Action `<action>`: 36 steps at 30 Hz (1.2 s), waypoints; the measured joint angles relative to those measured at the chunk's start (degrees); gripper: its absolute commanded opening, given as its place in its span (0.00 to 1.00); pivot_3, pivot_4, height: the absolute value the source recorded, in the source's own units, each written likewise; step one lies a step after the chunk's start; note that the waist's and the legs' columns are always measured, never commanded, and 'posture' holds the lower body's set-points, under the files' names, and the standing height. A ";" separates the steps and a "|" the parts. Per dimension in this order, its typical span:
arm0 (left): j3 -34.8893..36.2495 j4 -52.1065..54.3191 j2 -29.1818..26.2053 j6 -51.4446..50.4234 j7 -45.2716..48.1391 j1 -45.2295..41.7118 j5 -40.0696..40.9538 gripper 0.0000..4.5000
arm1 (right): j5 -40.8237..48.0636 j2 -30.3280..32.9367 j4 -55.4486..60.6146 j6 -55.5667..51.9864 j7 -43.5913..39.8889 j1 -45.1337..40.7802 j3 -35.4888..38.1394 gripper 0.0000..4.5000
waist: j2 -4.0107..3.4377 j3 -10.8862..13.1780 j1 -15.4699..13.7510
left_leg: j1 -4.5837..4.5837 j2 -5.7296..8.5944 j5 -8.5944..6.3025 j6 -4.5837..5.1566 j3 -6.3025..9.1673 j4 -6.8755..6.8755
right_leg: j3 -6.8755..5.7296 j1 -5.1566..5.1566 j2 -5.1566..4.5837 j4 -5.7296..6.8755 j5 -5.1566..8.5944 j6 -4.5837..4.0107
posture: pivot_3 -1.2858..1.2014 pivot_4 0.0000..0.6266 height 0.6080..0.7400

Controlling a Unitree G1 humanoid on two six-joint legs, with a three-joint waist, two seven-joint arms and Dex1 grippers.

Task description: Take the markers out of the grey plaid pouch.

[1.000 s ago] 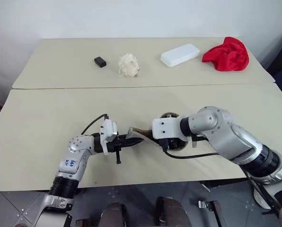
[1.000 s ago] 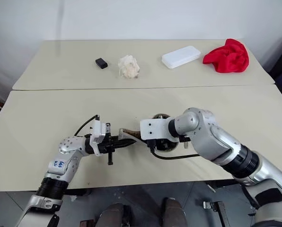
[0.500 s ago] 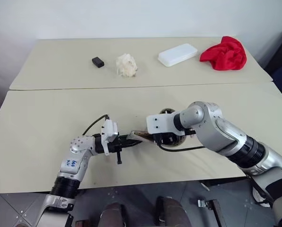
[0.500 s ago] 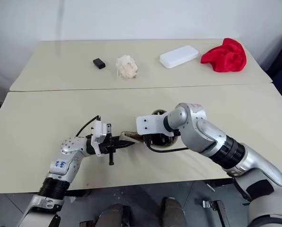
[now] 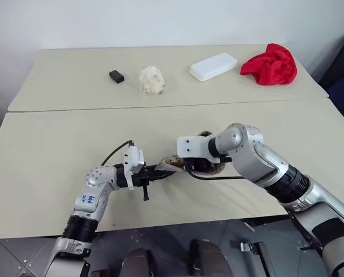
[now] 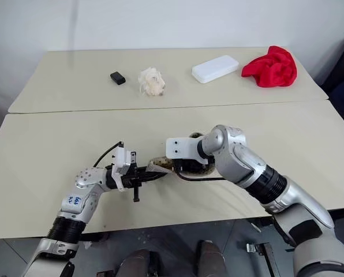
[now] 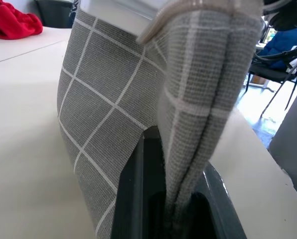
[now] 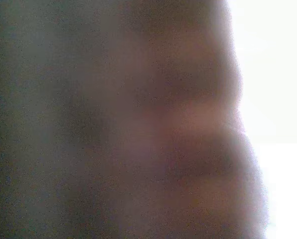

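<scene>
The grey plaid pouch [image 5: 171,163] hangs just above the near table, and its white-lined fabric looms close in the left wrist view [image 7: 113,89]. My left gripper [image 5: 160,171] points level to the right, shut on the pouch's folded edge, which sits pinched between its black fingers [image 7: 133,199]. My right gripper [image 5: 194,165] angles down from the right, pressed against the pouch's other end, its tip hidden by its own white wrist housing and the fabric. The right wrist view is a dark blur at close range. The markers are hidden.
On the far table lie a small black block [image 5: 116,76], a crumpled white wad [image 5: 151,79], a white rectangular case [image 5: 213,66] and a red cloth [image 5: 269,64]. A seam [image 5: 160,108] divides the two tables. The near table's front edge runs just below my arms.
My right gripper has pushed forward and left into the pouch's end. The left gripper has kept still, holding the pouch. The whole picture has shifted slightly.
</scene>
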State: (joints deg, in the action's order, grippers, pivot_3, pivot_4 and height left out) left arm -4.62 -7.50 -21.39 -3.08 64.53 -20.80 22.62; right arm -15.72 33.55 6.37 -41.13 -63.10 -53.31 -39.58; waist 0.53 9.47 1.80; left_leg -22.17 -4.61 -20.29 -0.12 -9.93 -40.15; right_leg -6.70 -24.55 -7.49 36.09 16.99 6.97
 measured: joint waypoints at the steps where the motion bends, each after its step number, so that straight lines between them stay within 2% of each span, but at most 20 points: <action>1: 0.14 0.00 0.01 0.00 0.00 0.00 0.00 0.00 | -0.40 -0.31 -0.19 0.73 0.74 0.01 0.08 0.36 | 0.00 0.00 0.00 | 0.00 0.00 0.00 0.00 0.00 0.00 | 0.00 0.00 0.00 0.00 0.00 0.00 | 0.52 0.24 1.00; 5: 0.74 0.00 0.06 0.00 -0.09 0.00 0.01 0.00 | -1.48 -0.61 -0.24 2.90 3.00 0.67 0.81 0.36 | 0.00 0.00 0.00 | -0.01 0.00 0.00 0.00 0.00 0.01 | 0.00 -0.01 0.00 -0.01 0.00 0.00 | 0.52 0.24 1.00; 17: 0.83 -0.20 0.12 -0.64 0.04 -0.03 0.00 0.00 | -2.79 -1.35 -0.33 6.76 2.40 3.46 1.81 0.36 | 0.00 0.00 -0.02 | 0.00 0.00 0.00 0.00 0.00 0.01 | 0.00 0.00 0.00 -0.01 0.00 0.00 | 0.52 0.24 1.00; 25: 2.00 -1.89 0.16 -1.43 0.06 -0.94 0.01 0.00 | -4.94 -6.70 -7.96 11.87 3.69 2.54 2.40 0.36 | 0.13 -0.16 0.64 | 0.28 -0.02 0.07 -0.09 0.00 0.00 | 0.04 0.21 0.01 0.16 0.01 -0.03 | 0.52 0.24 1.00; 30: 2.42 -2.06 0.29 -1.44 0.05 -1.24 0.01 0.00 | -5.36 -6.34 -6.20 12.08 1.87 3.71 3.35 0.14 | 0.16 -0.17 0.67 | 0.30 -0.02 0.07 -0.09 0.00 0.01 | 0.05 0.19 0.01 0.22 0.04 -0.07 | 0.52 0.24 1.00; 36: 2.39 -1.90 0.54 -1.17 0.65 -1.53 0.17 0.00 | -2.37 -3.73 -1.70 12.90 -3.68 5.42 6.18 0.11 | 0.16 -0.17 -0.24 | 0.19 -0.01 0.07 -0.08 0.01 0.03 | 0.01 0.16 0.00 0.10 0.04 -0.07 | 0.52 0.24 1.00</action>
State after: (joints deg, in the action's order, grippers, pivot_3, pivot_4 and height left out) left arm -2.22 -9.40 -20.84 -4.25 65.19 -22.33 22.79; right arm -18.09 29.81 4.68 -28.23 -66.78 -47.89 -33.40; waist 0.70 9.30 1.55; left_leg -21.98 -4.62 -20.22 -0.21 -9.91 -40.12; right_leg -6.69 -24.40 -7.49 36.19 17.03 6.90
